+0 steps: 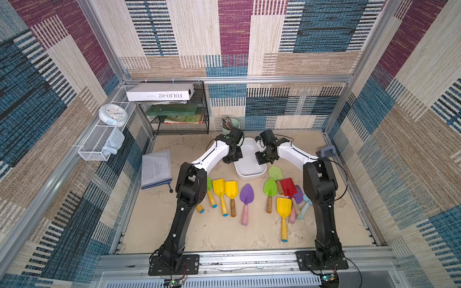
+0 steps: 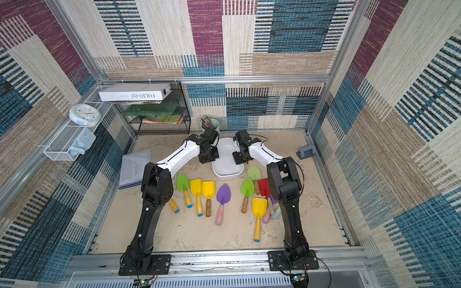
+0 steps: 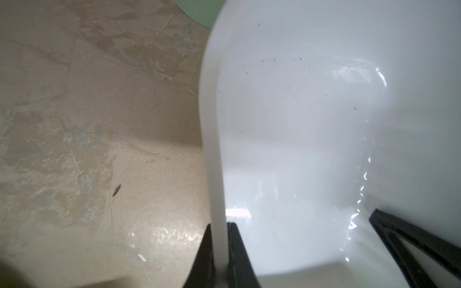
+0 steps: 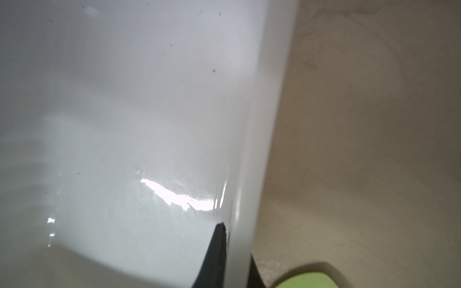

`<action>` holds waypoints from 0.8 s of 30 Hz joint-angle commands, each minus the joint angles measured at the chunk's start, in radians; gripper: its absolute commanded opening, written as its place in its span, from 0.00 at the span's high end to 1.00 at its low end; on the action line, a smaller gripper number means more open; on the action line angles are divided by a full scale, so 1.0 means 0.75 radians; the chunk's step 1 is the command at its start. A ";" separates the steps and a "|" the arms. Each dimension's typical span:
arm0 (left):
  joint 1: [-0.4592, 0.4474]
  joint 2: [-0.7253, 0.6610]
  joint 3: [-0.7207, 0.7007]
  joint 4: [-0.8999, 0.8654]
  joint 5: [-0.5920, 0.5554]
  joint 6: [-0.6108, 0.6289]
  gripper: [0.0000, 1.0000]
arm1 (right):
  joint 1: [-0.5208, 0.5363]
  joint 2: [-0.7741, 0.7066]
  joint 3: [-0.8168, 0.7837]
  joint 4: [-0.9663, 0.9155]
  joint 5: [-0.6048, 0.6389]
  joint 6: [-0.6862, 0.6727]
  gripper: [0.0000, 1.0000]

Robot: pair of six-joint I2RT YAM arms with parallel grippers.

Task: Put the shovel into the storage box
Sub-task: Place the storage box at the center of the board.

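The shallow white plastic storage box (image 1: 250, 176) lies toward 12 o'clock on the sandy surface (image 1: 199, 232). The left hand (image 3: 220, 227) grips its 9 o'clock rim and the right hand (image 4: 237, 251) its 3 o'clock rim. Coloured toy shovels (image 1: 247, 194) lie at its 6 o'clock.

Walls (image 1: 234, 37) are clad in patchwork woven fabric and framed by aluminium profiles (image 1: 249, 80). A mottled beige floor (image 1: 194, 232) is noted. A black mesh rack (image 1: 182, 128) is set against the back wall.

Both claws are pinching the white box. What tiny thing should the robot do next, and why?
Probably lift the storage box a little, both arms together. The left gripper and the right gripper are each shut on an opposite side wall, the box is empty, and the purple shovel lies outside it.
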 commanded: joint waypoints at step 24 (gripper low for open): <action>-0.011 0.023 -0.019 0.043 0.098 0.157 0.74 | 0.045 -0.116 -0.272 0.081 0.022 0.086 1.00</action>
